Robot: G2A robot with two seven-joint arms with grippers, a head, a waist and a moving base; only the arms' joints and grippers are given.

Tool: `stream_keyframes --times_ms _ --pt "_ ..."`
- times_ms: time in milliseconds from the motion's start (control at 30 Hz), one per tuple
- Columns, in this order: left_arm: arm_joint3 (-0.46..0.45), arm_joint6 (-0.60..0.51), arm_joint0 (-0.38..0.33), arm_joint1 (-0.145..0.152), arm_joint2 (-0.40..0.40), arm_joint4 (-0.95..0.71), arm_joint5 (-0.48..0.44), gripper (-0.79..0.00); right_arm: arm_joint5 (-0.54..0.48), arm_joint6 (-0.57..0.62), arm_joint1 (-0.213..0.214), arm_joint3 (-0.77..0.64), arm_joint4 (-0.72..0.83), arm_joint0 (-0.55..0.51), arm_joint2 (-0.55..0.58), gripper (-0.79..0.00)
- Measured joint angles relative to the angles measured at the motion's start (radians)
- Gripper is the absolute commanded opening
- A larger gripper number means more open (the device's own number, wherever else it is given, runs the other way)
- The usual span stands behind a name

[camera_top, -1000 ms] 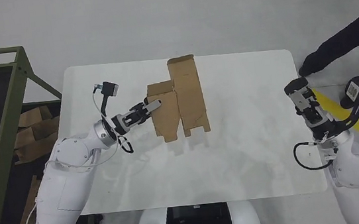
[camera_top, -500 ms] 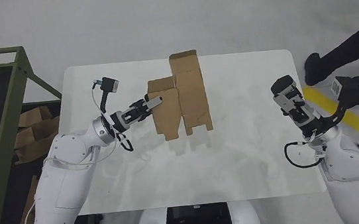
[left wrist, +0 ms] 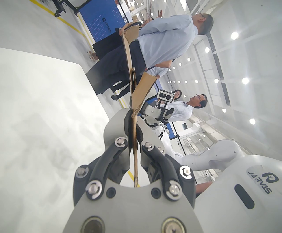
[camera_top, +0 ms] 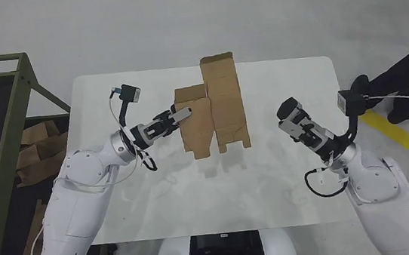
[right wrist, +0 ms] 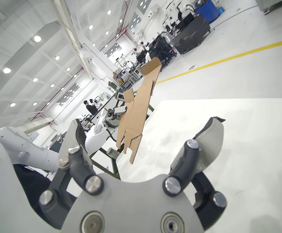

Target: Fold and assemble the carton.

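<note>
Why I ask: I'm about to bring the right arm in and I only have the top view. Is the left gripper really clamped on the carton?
Observer: Yes. In the left wrist view the left gripper is shut on the carton, with the cardboard pinched between its jaws.
Operator: Is the carton opened into a box shape?
Observer: No. Seen edge-on there, it is a thin flat sheet with one flap bent slightly aside.
Operator: And is my right gripper ready?
Observer: The right wrist view shows the right gripper open and empty, with the carton ahead of it and not touching it.
</note>
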Motion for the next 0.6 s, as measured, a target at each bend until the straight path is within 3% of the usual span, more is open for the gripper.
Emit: stream_keyframes --times_ms 333,367,467,600 --pt "-0.002 0.011 -0.005 -0.001 0.027 0.01 -0.003 -0.785 0.037 0.087 -0.007 0.065 0.055 0.096 -0.119 -0.006" --pt "-0.003 0.012 -0.005 -0.001 0.029 0.011 -0.003 -0.785 0.042 0.096 -0.008 0.068 0.059 0.104 -0.128 -0.034" --pt "-0.003 0.015 -0.006 -0.001 0.032 0.015 -0.005 -0.785 0.052 0.109 -0.008 0.075 0.063 0.119 -0.144 -0.345" --pt "-0.003 0.022 -0.007 -0.001 0.037 0.016 -0.007 -0.785 0.06 0.124 -0.009 0.082 0.068 0.131 -0.159 -0.446"
